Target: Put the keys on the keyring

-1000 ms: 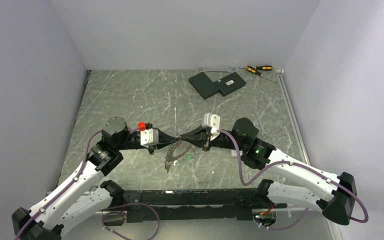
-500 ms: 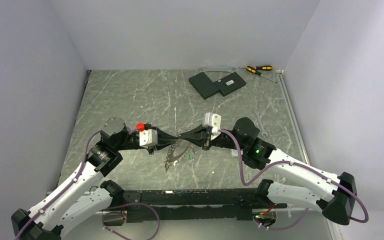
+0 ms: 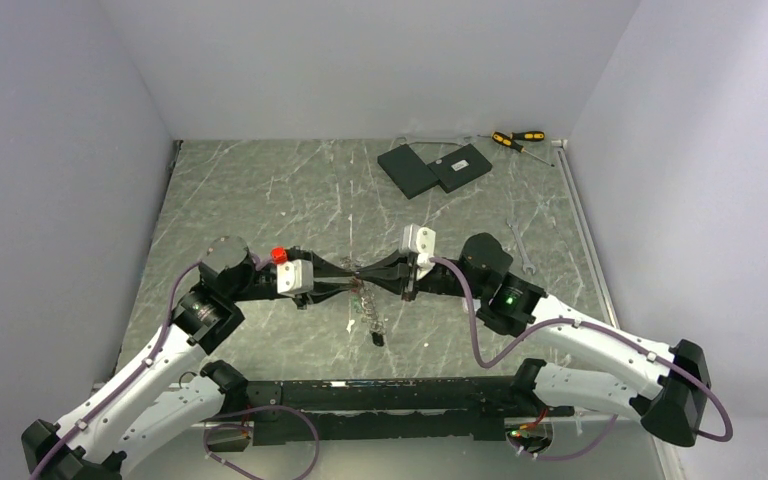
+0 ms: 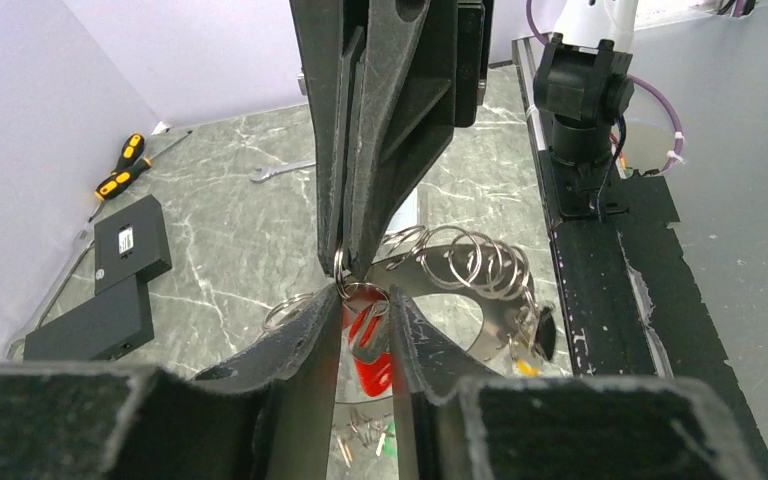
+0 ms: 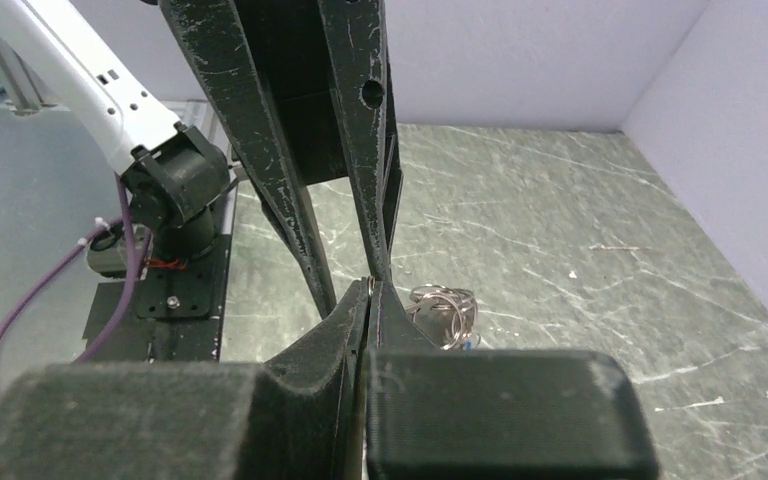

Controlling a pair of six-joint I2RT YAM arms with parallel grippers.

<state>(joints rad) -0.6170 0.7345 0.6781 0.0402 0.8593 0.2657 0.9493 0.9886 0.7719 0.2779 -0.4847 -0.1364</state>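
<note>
Left gripper has its jaws slightly parted and grips nothing visible; the red key shows through the gap. Right gripper is pinched tight on a small wire loop of the keyring, which hangs under the meeting fingertips, over the table near the arm bases.

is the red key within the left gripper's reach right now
Likely yes: the red key hangs between the left gripper's parted fingers, nothing blocking; the right gripper grips a small ring just above.
</note>
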